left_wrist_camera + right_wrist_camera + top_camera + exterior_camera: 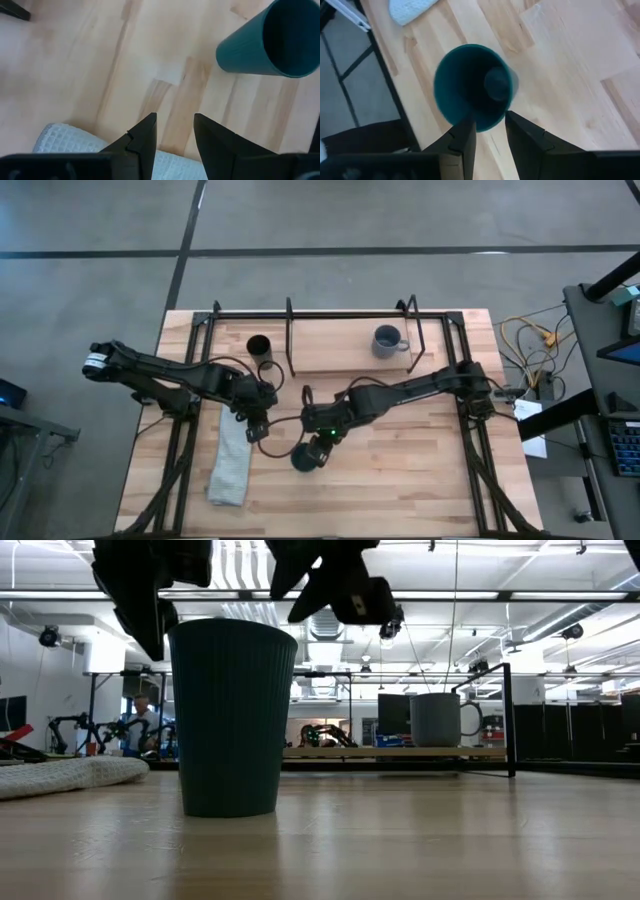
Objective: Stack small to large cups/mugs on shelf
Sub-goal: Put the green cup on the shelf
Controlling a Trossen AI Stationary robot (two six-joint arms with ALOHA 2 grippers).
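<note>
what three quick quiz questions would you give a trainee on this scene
1. True or false: the mug stands on the shelf.
2. Which arm is over the teal cup? A: left arm. B: right arm.
3. Fill in: in the high view, a white ___ lies on the table left of the teal cup.

Key: 1 true; 2 B; 3 towel.

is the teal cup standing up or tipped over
Upright: the teal cup stands on its base on the table, and its open mouth faces up.
</note>
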